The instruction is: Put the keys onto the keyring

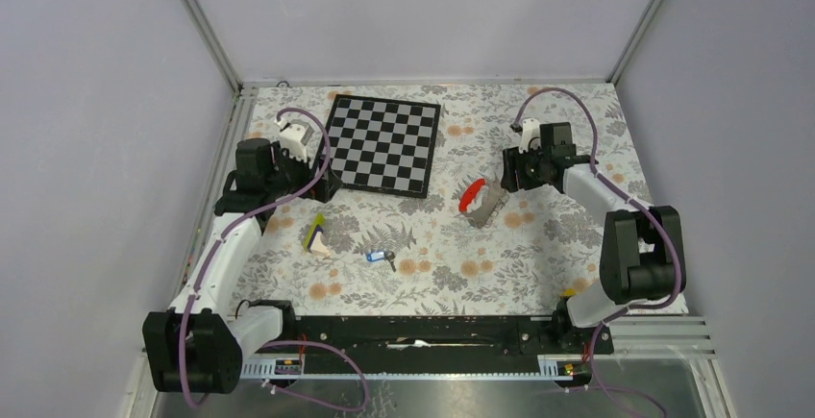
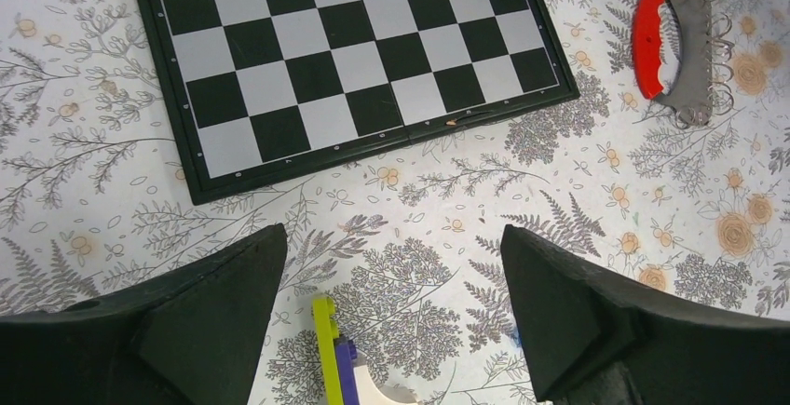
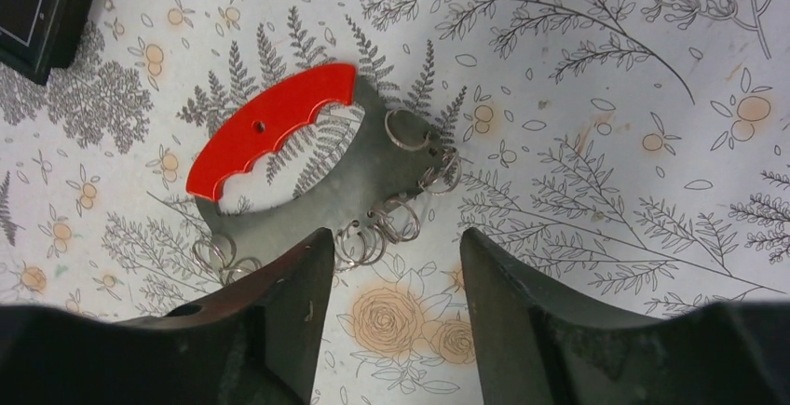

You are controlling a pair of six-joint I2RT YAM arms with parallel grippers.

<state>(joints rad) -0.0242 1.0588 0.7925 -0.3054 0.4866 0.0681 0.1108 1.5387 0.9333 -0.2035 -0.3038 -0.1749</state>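
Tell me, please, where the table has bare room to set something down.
The widest bare patch lies front right, between the key, the keyring and the right arm. A smaller one lies at the far edge, right of the chessboard. Crowded: the wedge beside the left arm.

— What else lies on your floral tabletop (image 1: pixel 500 274)?
— You have a black-and-white chessboard (image 1: pixel 384 144) at the back, and a yellow-purple-white wedge (image 1: pixel 315 235) near its front left corner, not touching it.
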